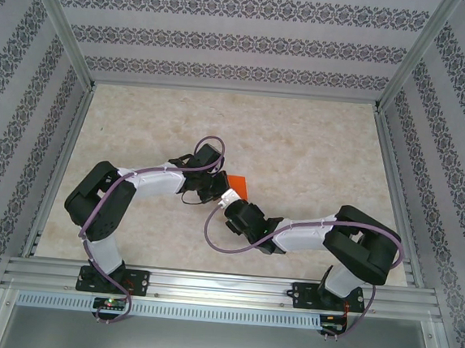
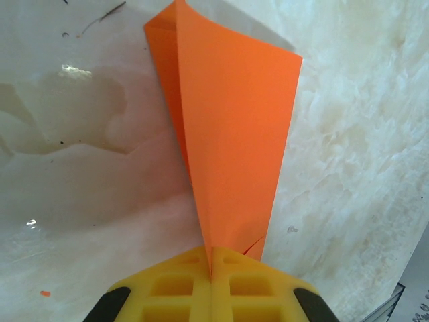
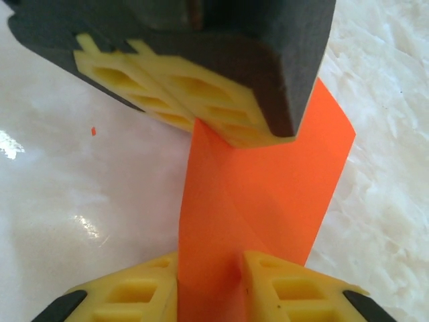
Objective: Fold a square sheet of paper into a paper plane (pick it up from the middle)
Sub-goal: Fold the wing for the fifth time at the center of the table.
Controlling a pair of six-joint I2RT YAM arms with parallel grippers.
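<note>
**Orange paper plane pinched by L fingers, R fingers astride it**

R wrist cam: the right gripper point(image 3: 211, 290) had its yellow fingers point(image 3: 134, 294) parted. The paper plane point(image 3: 268, 194) filled the gap btwn them & passed behind the one on the view's right. Couldn't tell if either pad pressed it. Just beyond those tips, the left gripper point(image 3: 221, 127) was clenched on the same strip from the opposite end.

L wrist cam: its pads met flush on the plane's narrow point. The paper widened away from them to a folded far end, w/ one crease running lengthwise, over the marble-look tabletop point(image 2: 348, 168). A tiny orange speck point(image 2: 45, 293) lay on the table left of those fingers.

From above, both grippers met mid-table, an orange corner poking out past them. Patterned walls point(image 1: 228, 35) stood beyond.
</note>
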